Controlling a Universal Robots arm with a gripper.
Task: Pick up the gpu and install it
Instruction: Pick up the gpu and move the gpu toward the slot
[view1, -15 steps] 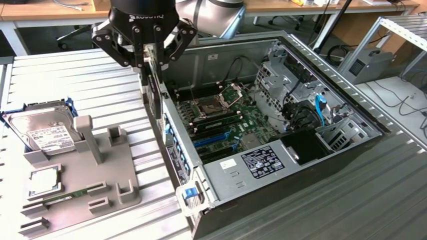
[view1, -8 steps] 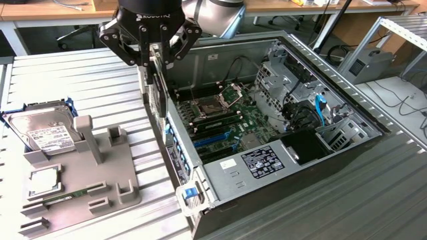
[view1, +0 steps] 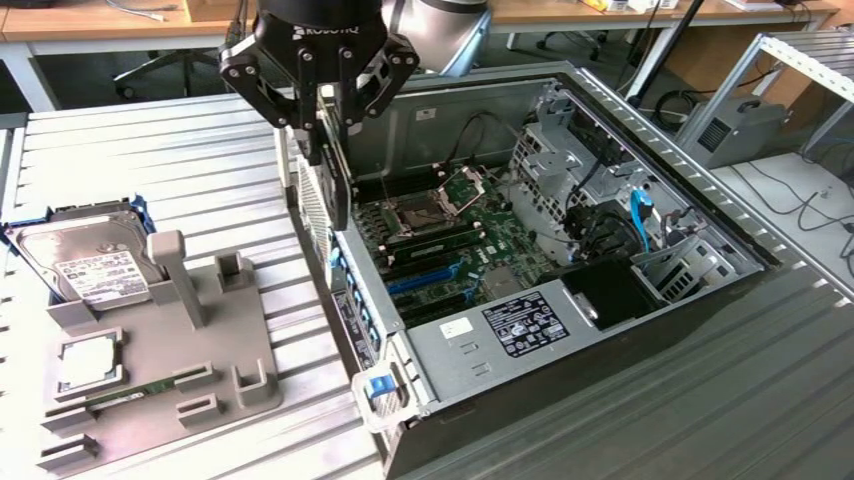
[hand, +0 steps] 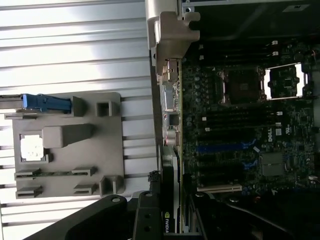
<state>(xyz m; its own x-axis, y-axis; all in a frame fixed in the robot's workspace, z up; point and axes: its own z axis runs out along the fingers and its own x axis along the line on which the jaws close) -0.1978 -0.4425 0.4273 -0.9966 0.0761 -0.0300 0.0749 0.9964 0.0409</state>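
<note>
In the exterior view the arm runs out past the picture's upper edge. The gripper (view1: 331, 125) has its jaws part-way closed, clamped on the upper edge of the gpu (view1: 339, 185). The card hangs edge-on, so its face is hard to make out. Its lower end overlaps the wall of the computer case (view1: 747, 255) on the exterior view's left, and I cannot tell whether the two touch.

The case lies open on the ribbed table (view1: 160, 170), from the middle toward the edge on the exterior view's right. Inside are the motherboard (view1: 461, 245) and a bare CPU socket (view1: 416, 212). Dark wiring and a blue cable (view1: 641, 220) partly hide the drive bays.

Near the table's near corner on the exterior view's left sits a grey fixture (view1: 234, 350). It holds a hard drive (view1: 94, 270), a CPU chip (view1: 90, 362) and a RAM stick (view1: 134, 397).

In the wrist view black fingers (hand: 147, 220) flank the gpu (hand: 168, 170), which bears an NVIDIA mark close to the gripper (hand: 172, 212). Its bracket (hand: 170, 105), with ports, lies at the far end, between the fixture (hand: 65, 125) and the motherboard (hand: 240, 130). On the fixture are the CPU chip (hand: 32, 148), the RAM stick (hand: 50, 173) and the hard drive (hand: 45, 102), seen as a blue-edged sliver cut off by the frame. The CPU socket (hand: 242, 85) is open. The board area nearest the gripper is too dark to read.
</note>
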